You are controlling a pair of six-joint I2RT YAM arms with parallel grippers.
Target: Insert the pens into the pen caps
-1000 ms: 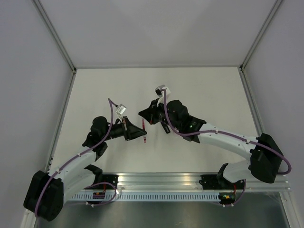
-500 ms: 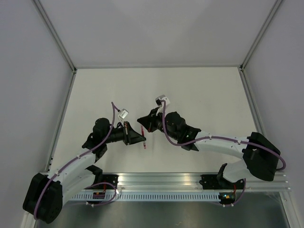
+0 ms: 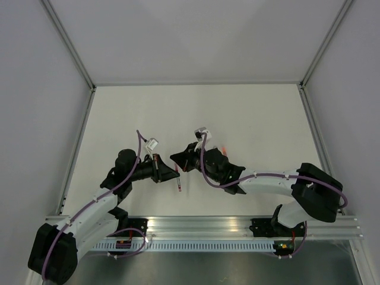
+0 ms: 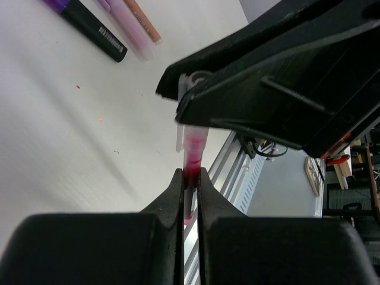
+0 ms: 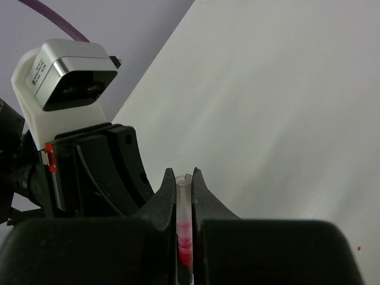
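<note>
Right gripper (image 3: 176,159) has brought its cap (image 4: 193,142) onto the red pen (image 4: 190,176).

Centre: left hand (image 4: 190,177) & right hand (image 5: 184,176) meet tip to tip, both clamped on thin red pen (image 4: 193,155); no way thru btwn them.
Far side: white flat counter (image 3: 249,113) open from hands to back wall.
On counter: stubby black purple-tipped marker (image 4: 89,27), pale pink-lilac pen (image 4: 127,28), orange pen (image 4: 145,22) side by side, apart from hands.
Sides: grey walls (image 3: 35,130) box in L & R.
Near edge: aluminium rail (image 3: 237,224) w/ arm bases across it.
</note>
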